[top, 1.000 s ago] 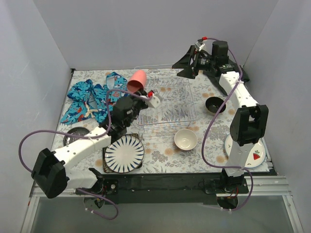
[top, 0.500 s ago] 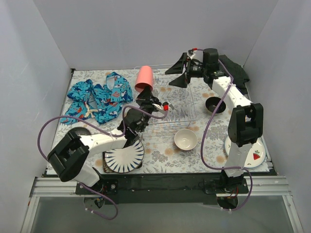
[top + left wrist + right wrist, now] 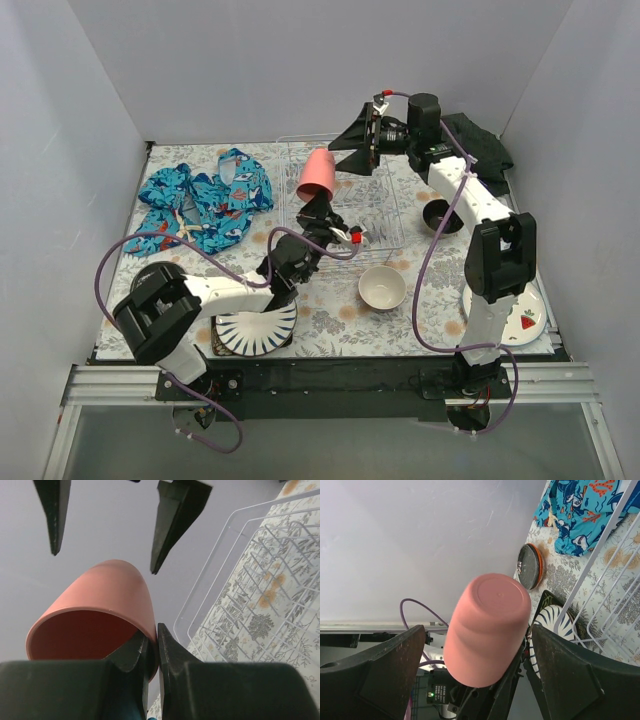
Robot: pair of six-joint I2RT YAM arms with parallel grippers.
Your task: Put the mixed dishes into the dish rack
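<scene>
Floral tabletop (image 3: 335,318), pink cup (image 3: 100,605) pinched in left tool (image 3: 156,647)

Floral surface (image 3: 330,322) carries: wire rack (image 3: 392,192) centre-back; blue cloth (image 3: 200,205) back-left; cream bowl (image 3: 382,288) before rack; dark bowl (image 3: 441,216) right of rack.

Pink cup (image 3: 317,173) now over the dish rack (image 3: 385,226) — right claw (image 3: 356,140) closer in

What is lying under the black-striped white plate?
A dark square plate lies under the black-striped white plate. Only its edge and corners show around the rim. Its middle is covered, so whether anything else lies between the two cannot be seen.
</scene>
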